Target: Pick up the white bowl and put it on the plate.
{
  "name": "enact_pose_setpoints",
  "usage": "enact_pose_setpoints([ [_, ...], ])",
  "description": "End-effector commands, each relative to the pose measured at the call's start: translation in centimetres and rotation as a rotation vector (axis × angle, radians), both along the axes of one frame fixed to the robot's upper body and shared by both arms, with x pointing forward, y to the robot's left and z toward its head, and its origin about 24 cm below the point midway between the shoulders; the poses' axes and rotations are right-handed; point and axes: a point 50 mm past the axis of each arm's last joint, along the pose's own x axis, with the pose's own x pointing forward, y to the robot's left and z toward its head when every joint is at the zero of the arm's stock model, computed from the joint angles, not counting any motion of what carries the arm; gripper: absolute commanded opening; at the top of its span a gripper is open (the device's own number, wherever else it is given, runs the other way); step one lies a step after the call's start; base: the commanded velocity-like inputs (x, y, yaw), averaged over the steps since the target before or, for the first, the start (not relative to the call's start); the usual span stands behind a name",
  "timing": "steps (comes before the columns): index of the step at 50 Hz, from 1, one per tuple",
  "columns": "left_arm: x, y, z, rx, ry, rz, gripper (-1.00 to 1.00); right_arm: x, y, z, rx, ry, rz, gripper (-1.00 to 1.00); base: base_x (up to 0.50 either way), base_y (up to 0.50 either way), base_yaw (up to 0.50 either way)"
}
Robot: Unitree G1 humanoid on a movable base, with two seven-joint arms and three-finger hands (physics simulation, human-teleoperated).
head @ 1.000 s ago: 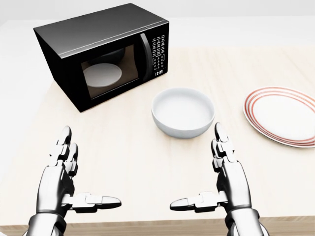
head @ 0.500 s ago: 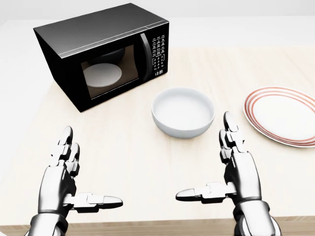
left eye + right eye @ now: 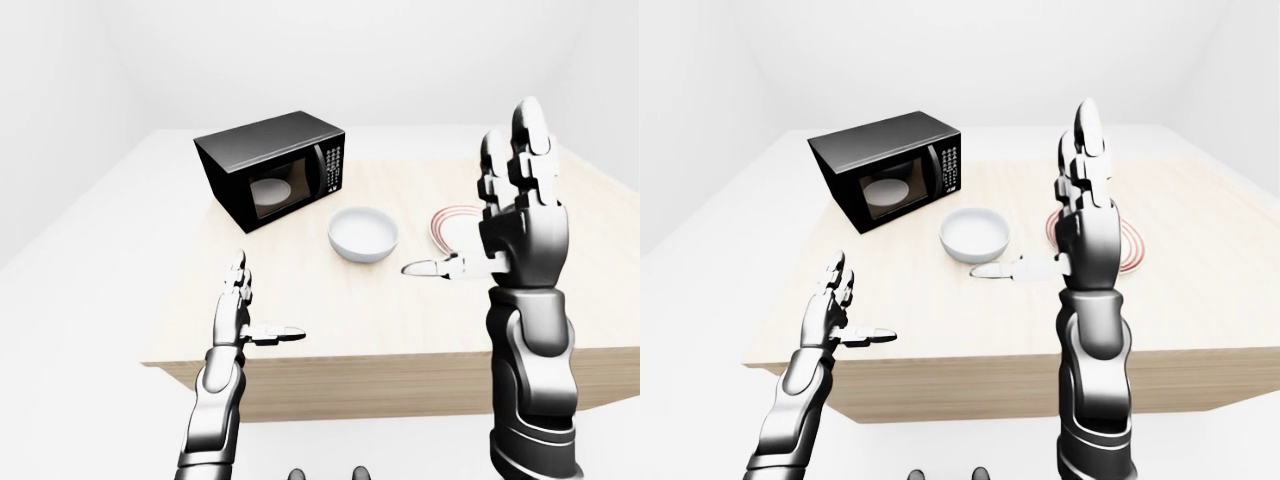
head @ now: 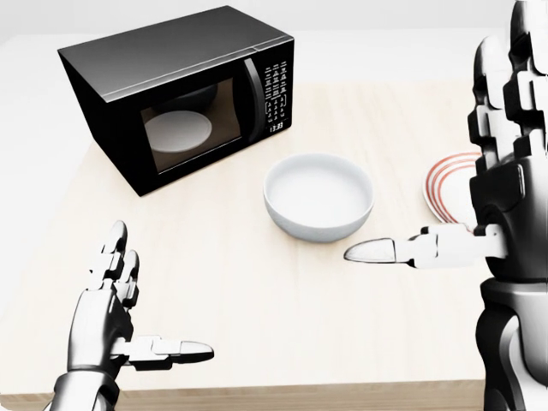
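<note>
1. Sitting upright and empty near the middle of the pale wooden table top (image 4: pixel 257 291): a round white ceramic bowl (image 4: pixel 318 195), untouched by either hand.
2. Lying to the right of the bowl in the head view, apart from it: a flat white plate with red rings round its rim (image 4: pixel 447 190), largely hidden there behind the raised right hand.
3. Standing at upper left of the bowl: a boxy black microwave oven (image 4: pixel 180 90), door closed, a pale round dish showing through the window, keypad on its right side.
4. Raised high at the right edge of the head view: the silver right hand (image 4: pixel 490 184), fingers spread and pointing up, thumb stretched out leftward just below the bowl's right side, holding nothing.
5. Hovering low at lower left over the table edge: the silver left hand (image 4: pixel 110 310), fingers apart and extended, thumb pointing right, empty and well away from the bowl.
</note>
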Motion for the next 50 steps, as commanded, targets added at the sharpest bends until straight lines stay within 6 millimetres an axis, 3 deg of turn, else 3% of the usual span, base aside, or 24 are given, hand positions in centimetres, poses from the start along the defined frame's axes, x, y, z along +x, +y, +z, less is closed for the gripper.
enact_pose_setpoints([
  [1, 0.04, -0.01, -0.07, 0.000, 0.001, 0.000, 1.00, -1.27, -0.07, 2.98, -0.036, -0.147, -0.001, 1.00, 0.20, 0.00, 0.00],
  [50, -0.02, -0.04, 0.07, -0.002, -0.004, -0.004, 1.00, -1.57, 0.36, 3.24, -0.067, -0.163, 0.002, 1.00, 0.25, 0.00, 0.00],
])
